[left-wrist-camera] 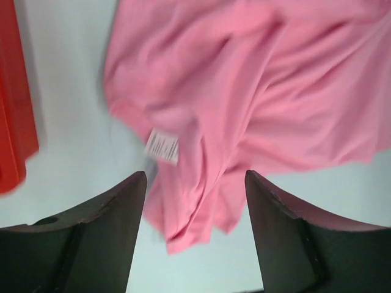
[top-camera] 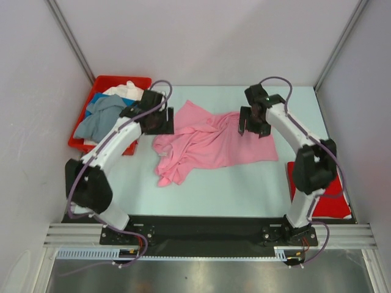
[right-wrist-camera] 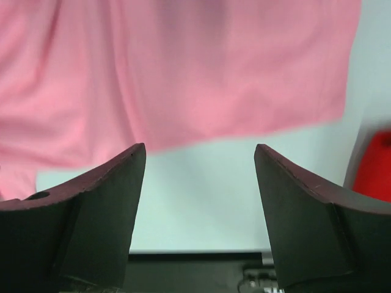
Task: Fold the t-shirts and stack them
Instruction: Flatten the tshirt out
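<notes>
The pink t-shirt [right-wrist-camera: 183,73] lies rumpled across the upper part of the view, its lower edge slanting over the pale tabletop [right-wrist-camera: 201,207]. The right gripper [right-wrist-camera: 200,152] hangs over the shirt, inside that edge, jaws spread wide with nothing between them. A red shape [right-wrist-camera: 374,168] (too blurred to identify) shows at the right border.

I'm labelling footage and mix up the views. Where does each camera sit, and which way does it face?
Top external: above and behind the robot, looking down on the table; left arm and right arm show.
Left wrist: rides the left arm, faces down at the pink t-shirt; open left pincer shows.
Right wrist: likewise over the shirt's edge; open right pincer shows.
Shared: the pink t-shirt in all three; the red bin in top and left wrist.
</notes>
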Controlling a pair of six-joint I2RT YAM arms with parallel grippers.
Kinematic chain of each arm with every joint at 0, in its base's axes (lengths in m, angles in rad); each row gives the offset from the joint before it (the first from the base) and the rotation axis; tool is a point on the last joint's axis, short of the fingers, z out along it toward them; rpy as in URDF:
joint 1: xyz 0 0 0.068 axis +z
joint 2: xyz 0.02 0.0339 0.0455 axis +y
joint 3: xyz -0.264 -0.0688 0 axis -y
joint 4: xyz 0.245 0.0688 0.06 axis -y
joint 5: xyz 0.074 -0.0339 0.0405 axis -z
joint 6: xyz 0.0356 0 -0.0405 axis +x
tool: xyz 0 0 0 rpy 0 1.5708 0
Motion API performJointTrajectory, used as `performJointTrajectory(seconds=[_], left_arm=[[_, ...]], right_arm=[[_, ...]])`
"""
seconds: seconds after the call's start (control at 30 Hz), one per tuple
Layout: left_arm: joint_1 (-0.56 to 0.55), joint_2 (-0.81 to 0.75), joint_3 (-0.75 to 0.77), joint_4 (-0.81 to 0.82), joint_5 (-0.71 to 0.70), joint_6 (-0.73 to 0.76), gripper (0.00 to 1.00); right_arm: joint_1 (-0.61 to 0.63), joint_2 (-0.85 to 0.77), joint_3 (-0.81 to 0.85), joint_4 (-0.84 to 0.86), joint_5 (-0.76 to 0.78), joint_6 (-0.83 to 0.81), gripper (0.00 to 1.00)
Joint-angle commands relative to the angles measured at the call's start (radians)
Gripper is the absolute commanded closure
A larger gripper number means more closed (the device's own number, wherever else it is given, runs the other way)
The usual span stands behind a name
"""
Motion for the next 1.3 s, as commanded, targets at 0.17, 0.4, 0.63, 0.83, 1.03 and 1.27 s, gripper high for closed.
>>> performJointTrajectory(seconds=[0.17,0.4,0.63,0.83,1.03,1.27], left_arm=[[-0.08,-0.226,-0.408,-0.026,-0.128,-0.093,0.19],[-0.075,-0.182,-0.49,0.078,-0.033,-0.081,0.29],[-0.071,-0.205,-0.417,0.057,0.043,-0.128,0.96],[-0.01,-0.204,-0.302,0.211,0.242,-0.206,1.0],[0.066,0.035,-0.096,0.321,0.288,-0.243,0.9],[0.058,0.03,0.065,0.178,0.011,-0.107,0.0]], right_arm=[[0.153,-0.434,-0.478,0.116,-0.242,0.101,0.23],[0.218,-0.447,-0.684,0.379,-0.425,0.262,0.22],[0.213,-0.419,-0.665,0.315,-0.363,0.236,0.23],[0.218,-0.332,-0.588,0.353,-0.44,0.247,0.23],[0.215,-0.305,-0.519,0.275,-0.422,0.222,0.23],[0.175,-0.377,-0.62,0.278,-0.422,0.214,0.23]])
